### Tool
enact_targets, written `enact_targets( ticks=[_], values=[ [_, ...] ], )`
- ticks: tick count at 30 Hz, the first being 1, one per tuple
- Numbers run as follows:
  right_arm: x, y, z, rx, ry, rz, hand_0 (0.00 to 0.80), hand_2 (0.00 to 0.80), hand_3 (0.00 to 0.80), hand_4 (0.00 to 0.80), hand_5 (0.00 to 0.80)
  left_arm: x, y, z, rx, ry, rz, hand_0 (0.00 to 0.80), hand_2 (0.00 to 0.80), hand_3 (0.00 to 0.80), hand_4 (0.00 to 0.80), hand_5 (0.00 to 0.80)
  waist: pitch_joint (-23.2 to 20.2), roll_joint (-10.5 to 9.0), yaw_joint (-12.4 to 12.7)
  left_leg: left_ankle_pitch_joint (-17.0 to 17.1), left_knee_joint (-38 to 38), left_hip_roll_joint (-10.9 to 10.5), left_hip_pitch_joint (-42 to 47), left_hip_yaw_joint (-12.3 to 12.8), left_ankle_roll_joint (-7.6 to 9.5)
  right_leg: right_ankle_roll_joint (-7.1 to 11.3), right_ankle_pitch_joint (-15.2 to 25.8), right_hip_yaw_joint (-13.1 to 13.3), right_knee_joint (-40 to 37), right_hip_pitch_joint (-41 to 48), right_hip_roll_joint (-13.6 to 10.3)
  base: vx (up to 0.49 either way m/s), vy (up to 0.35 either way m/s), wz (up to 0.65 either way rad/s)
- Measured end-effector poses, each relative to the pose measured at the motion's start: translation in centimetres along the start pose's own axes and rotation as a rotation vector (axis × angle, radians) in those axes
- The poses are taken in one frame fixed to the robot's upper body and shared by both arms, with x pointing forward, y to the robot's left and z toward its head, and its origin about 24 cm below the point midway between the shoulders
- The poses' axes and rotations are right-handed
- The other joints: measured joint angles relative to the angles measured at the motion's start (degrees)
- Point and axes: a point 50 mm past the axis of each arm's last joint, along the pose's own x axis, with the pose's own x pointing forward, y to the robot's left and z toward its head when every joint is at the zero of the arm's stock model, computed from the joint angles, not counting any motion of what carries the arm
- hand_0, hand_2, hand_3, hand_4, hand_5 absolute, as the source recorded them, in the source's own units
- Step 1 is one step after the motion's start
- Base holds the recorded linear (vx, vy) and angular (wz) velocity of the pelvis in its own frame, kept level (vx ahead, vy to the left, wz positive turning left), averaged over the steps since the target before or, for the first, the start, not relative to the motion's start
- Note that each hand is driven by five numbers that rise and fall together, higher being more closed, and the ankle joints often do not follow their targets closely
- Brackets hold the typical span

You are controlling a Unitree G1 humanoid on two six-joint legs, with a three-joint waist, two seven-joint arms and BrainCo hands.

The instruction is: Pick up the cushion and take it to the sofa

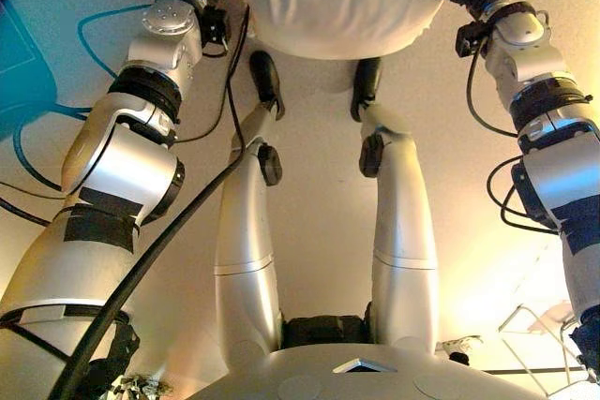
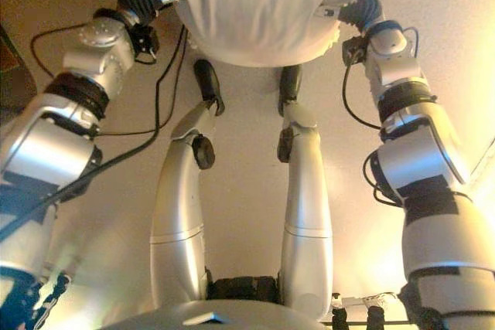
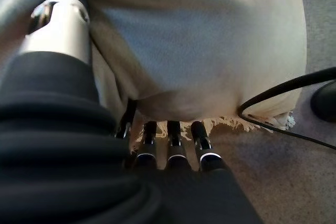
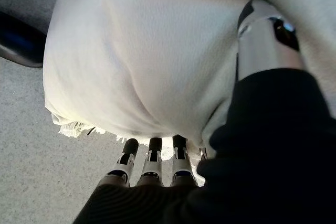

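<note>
Cushion point(image 1: 347, 7) sits at the top of the frame, between my left hand point(image 3: 168, 148) and right hand point(image 4: 152, 158), fingers underneath, thumbs pressed into its sides. Pickup isn't done yet; once it is, I must carry it to the sofa, keeping both grips firm.

No text, label, number or sign can be read in any view; the pale cushion point(image 2: 263, 5) carries no print, and the floor point(image 4: 31, 145) beneath it bears none.
</note>
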Motion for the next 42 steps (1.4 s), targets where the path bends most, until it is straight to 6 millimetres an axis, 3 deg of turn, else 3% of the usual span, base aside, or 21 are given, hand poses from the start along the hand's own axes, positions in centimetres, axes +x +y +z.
enact_targets(
  ticks=[1, 2, 18, 23, 30, 37, 42],
  values=[
    [0.0, 0.1, 0.0, -0.005, -0.001, 0.004, 0.800, 0.800, 0.800, 0.800, 0.800, 0.0, -0.1, 0.0, -0.001, -0.001, -0.005, 0.533, 0.533, 0.533, 0.533, 0.533, 0.0, 0.00, 0.0, 0.0, -0.1, 0.0, 0.0, 0.0, 0.00, -0.02, 0.0, 0.0, 0.0, 0.0, 0.0, 0.000, 0.000, 0.00],
    [0.0, 0.1, 0.0, -0.008, 0.000, 0.007, 0.800, 0.800, 0.800, 0.800, 0.800, 0.1, -0.3, 0.1, -0.002, -0.003, -0.011, 0.800, 0.800, 0.800, 0.800, 0.800, 0.0, 0.00, 0.0, 0.0, -0.3, 0.0, 0.1, 0.0, -0.01, -0.04, 0.0, 0.0, -0.1, 0.0, 0.0, -0.020, -0.024, 0.04],
    [0.3, 1.3, 0.3, -0.022, -0.026, 0.020, 0.800, 0.800, 0.800, 0.800, 0.800, 0.2, -0.6, 0.3, 0.034, -0.014, -0.030, 0.800, 0.800, 0.800, 0.800, 0.800, 0.0, -0.02, -0.1, 1.3, -2.5, 0.0, 1.8, -0.4, -0.29, -0.30, 0.9, -0.7, -2.2, 1.9, 0.2, -0.001, -0.002, 0.00],
    [0.1, 1.8, -0.7, 0.000, -0.034, 0.003, 0.800, 0.800, 0.800, 0.800, 0.800, 0.0, -0.7, -0.2, 0.032, -0.021, -0.024, 0.800, 0.800, 0.800, 0.800, 0.800, 0.0, -0.04, -0.3, 1.2, -1.7, 0.1, 2.2, -1.1, -0.31, -0.30, 0.9, -1.3, -2.0, 3.0, 0.2, 0.015, -0.007, 0.01],
    [-2.5, 4.0, -6.4, 0.108, -0.043, -0.005, 0.800, 0.800, 0.800, 0.800, 0.800, -2.0, -1.9, -5.6, -0.020, -0.038, -0.009, 0.800, 0.800, 0.800, 0.800, 0.800, 0.0, -0.59, -0.4, 0.6, -2.0, 0.1, 10.7, -1.7, -0.55, -0.12, 0.5, -1.6, -2.4, 11.9, 0.1, 0.052, -0.015, 0.00],
    [-7.1, 8.2, -11.6, 0.280, -0.021, -0.022, 0.800, 0.800, 0.800, 0.800, 0.800, -5.8, -2.3, -11.0, -0.130, -0.030, 0.078, 0.800, 0.800, 0.800, 0.800, 0.800, -0.1, -4.46, -1.5, 0.5, -5.4, 0.2, 23.4, -1.8, -0.44, -0.13, -0.5, -2.6, -5.6, 24.8, 0.1, 0.096, 0.004, 0.04],
    [-9.6, 9.7, -14.6, 0.332, 0.061, -0.019, 0.800, 0.800, 0.800, 0.800, 0.800, -8.5, -3.1, -15.1, -0.188, 0.057, 0.098, 0.800, 0.800, 0.800, 0.800, 0.800, 0.0, -5.38, -1.3, 0.5, -10.9, -0.1, 37.1, -1.7, -0.91, 0.47, -0.6, -3.4, -10.6, 38.5, 0.1, 0.122, 0.073, 0.02]
  ],
)
